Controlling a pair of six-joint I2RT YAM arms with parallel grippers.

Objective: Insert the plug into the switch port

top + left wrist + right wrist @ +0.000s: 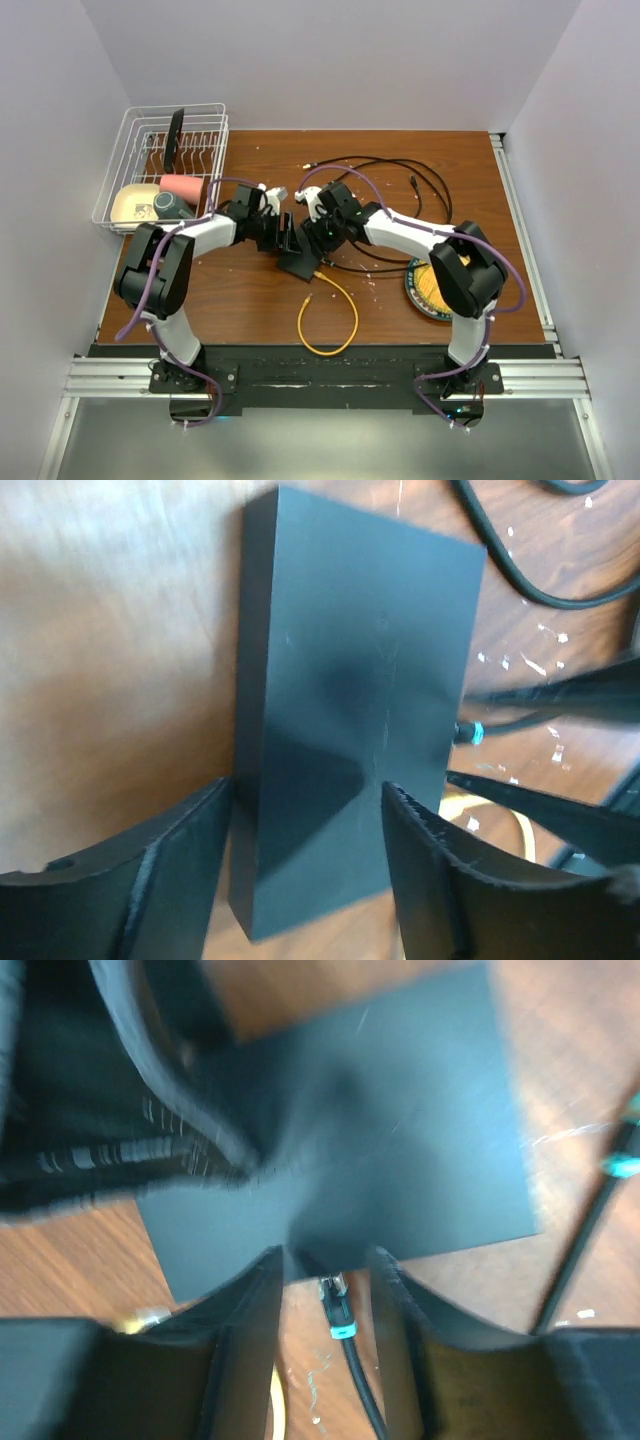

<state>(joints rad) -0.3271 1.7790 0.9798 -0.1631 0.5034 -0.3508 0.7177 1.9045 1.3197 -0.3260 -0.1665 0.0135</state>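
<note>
One flat black switch (297, 265) lies on the table (240, 310) midway between the two arms, its socketed long edge turned towards the right gripper (327, 1265), its long axis running away from the left gripper (310, 790); the plug (338, 1312) touches that edge, seemingly seated in a port, between right jaws that stand apart and clear of it; the left jaws stand wide astride the switch's near end. Insertion looks all but done; next, both arms should back straight off without tugging the cable, or give a short push if the plug sits shallow
</note>
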